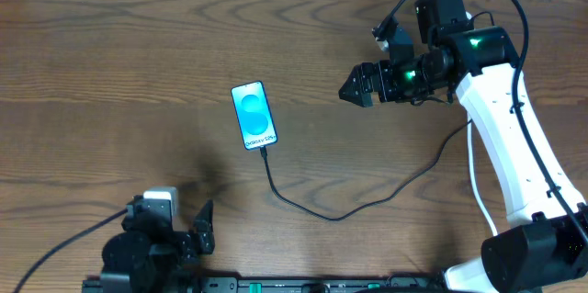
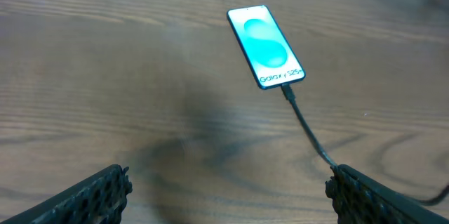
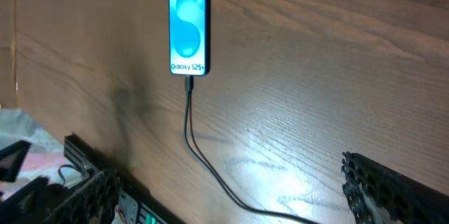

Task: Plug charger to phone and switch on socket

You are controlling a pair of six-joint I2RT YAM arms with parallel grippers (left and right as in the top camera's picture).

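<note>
The right gripper (image 1: pixel 349 91) hangs above the table (image 1: pixel 110 73) with its jaws spread wide and nothing between them. In its own wrist view the two fingers (image 3: pixel 393 189) sit at the bottom corners of the frame with the black cable running across the wood between. It points toward the phone (image 1: pixel 254 116) but is well apart from it, a stance that looks more like standing off than reaching. The left gripper (image 1: pixel 204 224) is moving above the near edge, equally wide open and empty, and its camera looks up the board at the same phone. The phone lies flat and face up with its screen lit cyan. Its bottom edge is turned toward the near side, so the port faces the slack of the charger (image 1: pixel 303 208). The connector tip (image 2: pixel 286 89) meets that bottom edge and appears to be seated, so I judge the plugging half done. From there the thin black cable loops loosely across the wood and climbs to the right, where it passes under the right arm (image 1: pixel 501 118) and is lost to sight. The socket shows in none of the views — its switch, as far as I can judge, is the step left, and either gripper would first have to find it.
</note>
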